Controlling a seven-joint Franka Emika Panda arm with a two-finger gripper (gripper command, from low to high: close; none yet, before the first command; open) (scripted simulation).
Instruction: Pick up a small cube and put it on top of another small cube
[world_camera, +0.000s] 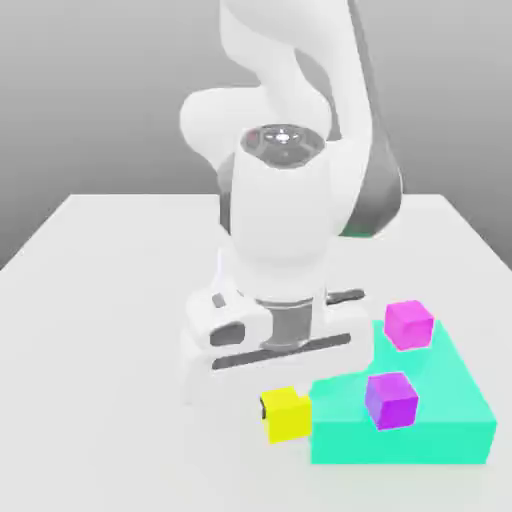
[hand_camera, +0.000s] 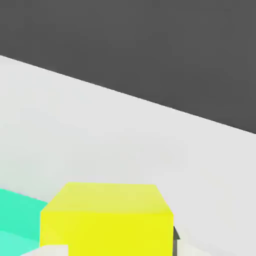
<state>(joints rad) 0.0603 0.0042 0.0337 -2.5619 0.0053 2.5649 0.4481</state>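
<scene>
The tool (hand_camera: 119, 249) is clamped on the yellow cube (world_camera: 287, 416); in the hand view the cube sits between the two fingertips, one pressed to each side. So the picking half of the job looks well under way: the grasp appears made, and the placing is yet to do.

The yellow cube is directly under the tool's body, held low and upright. Whether it touches the surface (world_camera: 110, 440) or has been raised a little, I can't quite tell; nothing in the exterior view settles it.

Beside the tool, towards the exterior view's right, lies the green block (world_camera: 400, 447). It carries two more small cubes: the purple cube (world_camera: 392, 401), the nearer of the two to that view's camera, and the pink cube (world_camera: 409, 325), farther back. Both are apart from the tool and from each other, with open top faces. Either could serve as the base; the task's wording doesn't say which.

What is left, as I judge it: raise the yellow cube well above the green block and the cubes on it, carry it across, line it up over the chosen one, lower it until it rests flat, then let go and back the tool straight up. Too low a crossing could knock the purple cube.
</scene>
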